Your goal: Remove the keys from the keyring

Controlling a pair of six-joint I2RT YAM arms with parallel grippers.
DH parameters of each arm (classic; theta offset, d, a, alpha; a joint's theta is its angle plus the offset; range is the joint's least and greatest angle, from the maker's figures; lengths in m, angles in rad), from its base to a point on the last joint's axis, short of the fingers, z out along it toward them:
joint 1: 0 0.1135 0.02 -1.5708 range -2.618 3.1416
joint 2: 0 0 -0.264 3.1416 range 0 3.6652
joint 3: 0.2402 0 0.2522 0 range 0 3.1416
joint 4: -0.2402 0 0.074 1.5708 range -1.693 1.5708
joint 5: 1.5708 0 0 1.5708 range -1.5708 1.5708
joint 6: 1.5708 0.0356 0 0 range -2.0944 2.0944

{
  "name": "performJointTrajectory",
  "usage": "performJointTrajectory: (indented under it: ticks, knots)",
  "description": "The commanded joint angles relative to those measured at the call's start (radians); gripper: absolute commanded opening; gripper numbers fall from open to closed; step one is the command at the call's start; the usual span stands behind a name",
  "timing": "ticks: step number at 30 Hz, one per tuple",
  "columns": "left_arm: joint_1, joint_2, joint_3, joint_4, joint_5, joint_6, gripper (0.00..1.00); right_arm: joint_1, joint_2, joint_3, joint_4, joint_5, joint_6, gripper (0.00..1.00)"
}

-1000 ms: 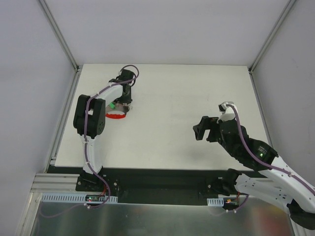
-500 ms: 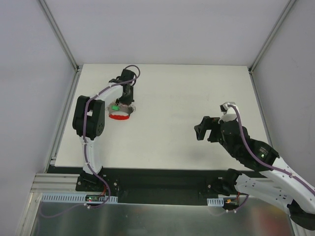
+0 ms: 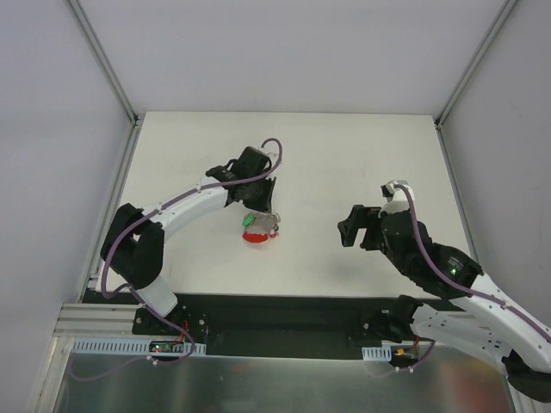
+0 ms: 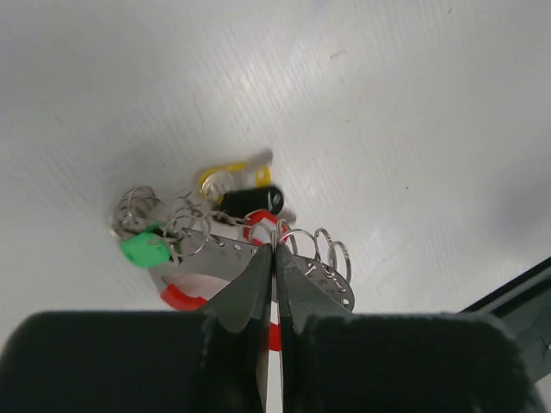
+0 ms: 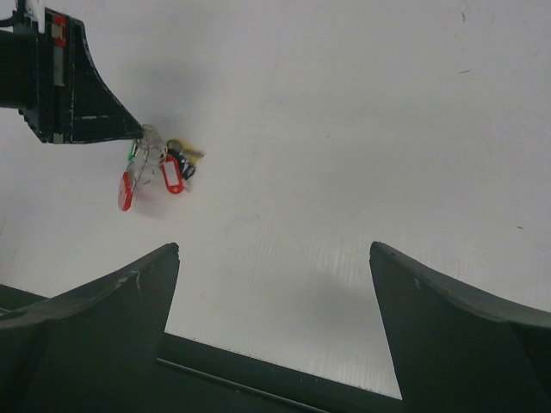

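My left gripper [image 4: 275, 249] is shut on the keyring [image 4: 331, 277], which here is a silvery perforated metal strip carrying several small wire rings. Beneath the strip hang the keys [image 4: 232, 176], with green [image 4: 142, 249], yellow and black heads and red tags. From above, the bunch [image 3: 258, 232] sits just under the left gripper [image 3: 263, 217], near the table's middle. Whether it touches the table is unclear. My right gripper [image 3: 349, 231] stands open and empty to the right, well apart. In the right wrist view, the bunch [image 5: 159, 168] lies beyond that gripper [image 5: 275, 249].
The white table [image 3: 344, 155] is walled at the back and both sides. Its near edge meets a black rail [image 3: 284, 305], which also runs along the bottom of the right wrist view [image 5: 258, 374].
The left gripper closed on the keyring on the left. It has since moved right and nearer with the bunch, to the table's middle. The right arm has barely moved.
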Motion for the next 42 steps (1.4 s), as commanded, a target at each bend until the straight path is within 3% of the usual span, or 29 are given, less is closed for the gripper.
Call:
performJointTrajectory:
  ticks: [1,6,10,13,16,19,23,25,28,33,42]
  knots:
    - [-0.007,-0.015,-0.085,0.027,0.096,-0.043,0.00,0.004,0.009,-0.024,0.039,-0.011,0.046,0.95]
    - [-0.007,-0.018,-0.139,0.111,0.247,-0.069,0.02,0.002,0.030,-0.084,0.112,-0.054,0.070,0.95]
    - [-0.007,-0.052,-0.168,0.118,0.229,-0.094,0.26,0.002,0.049,-0.159,0.222,-0.107,0.055,0.95]
    - [-0.002,-0.138,-0.195,0.116,0.143,-0.127,0.42,0.004,0.094,-0.212,0.342,-0.166,0.001,0.95]
    - [0.034,-0.250,-0.254,0.118,0.008,-0.210,0.64,0.002,0.191,-0.208,0.428,-0.222,-0.029,0.93]
    - [0.099,-0.382,-0.350,0.118,-0.086,-0.314,0.67,0.004,0.351,-0.153,0.482,-0.290,-0.064,0.90]
    - [0.315,-0.532,-0.491,0.116,-0.063,-0.436,0.57,0.034,0.554,-0.064,0.534,-0.359,-0.100,0.81]
    - [0.349,-0.599,-0.554,0.107,-0.111,-0.466,0.56,0.054,0.620,-0.009,0.545,-0.367,-0.097,0.78]
    - [0.363,-0.664,-0.605,0.058,-0.173,-0.489,0.57,0.070,0.748,0.057,0.534,-0.339,-0.104,0.76]
    - [0.370,-0.765,-0.670,0.044,-0.198,-0.513,0.58,0.061,0.944,0.189,0.517,-0.364,-0.333,0.77]
    - [0.372,-0.808,-0.743,0.044,-0.176,-0.528,0.58,-0.090,1.102,0.220,0.600,-0.831,-0.424,0.78]
